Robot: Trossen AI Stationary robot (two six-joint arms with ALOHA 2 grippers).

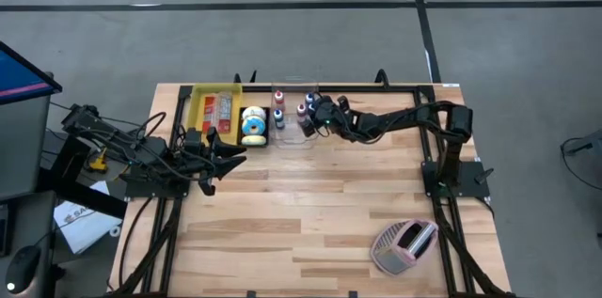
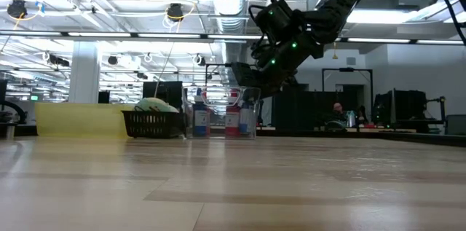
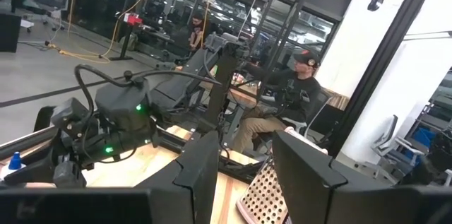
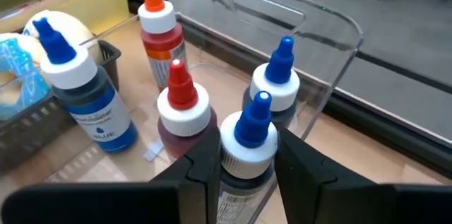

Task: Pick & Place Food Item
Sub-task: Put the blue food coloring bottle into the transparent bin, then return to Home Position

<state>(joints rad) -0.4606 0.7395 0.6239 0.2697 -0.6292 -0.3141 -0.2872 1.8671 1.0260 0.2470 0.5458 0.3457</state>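
A blue-capped bottle point(image 4: 247, 155) is being gripped between the two dark fingers of the right gripper point(image 4: 244, 160), its white collar and blue nozzle standing up just above the fingertips; it is being held inside, or just over, the clear plastic bin point(image 4: 332, 54) at the far edge of the table point(image 1: 310, 213), among the other bottles. Whether its base is resting on the bin floor or is still a little above it cannot be told. On this showing the task is judged to be at its setting-down stage — the pick has been made, and the bottle is about to be let go. Around the held bottle four more are being counted in the right wrist view: a second blue-capped one point(image 4: 280, 86) close behind it, a short red-capped one point(image 4: 182, 114) just beside it, a taller orange-capped one point(image 4: 159, 37) farther back, and a larger blue-capped one point(image 4: 81, 93) labelled as blue ink — five bottles in all. Beside the bin a dark mesh basket point(image 1: 254, 129) is being seen, holding wrapped round items, and next to that a yellow tray point(image 1: 199, 102) with packets in it; one of each. A pink and grey object point(image 1: 404, 243) is lying well apart near the table's front right corner. The left gripper point(image 1: 222, 155) is waiting by the basket, its fingers standing apart with nothing between them.
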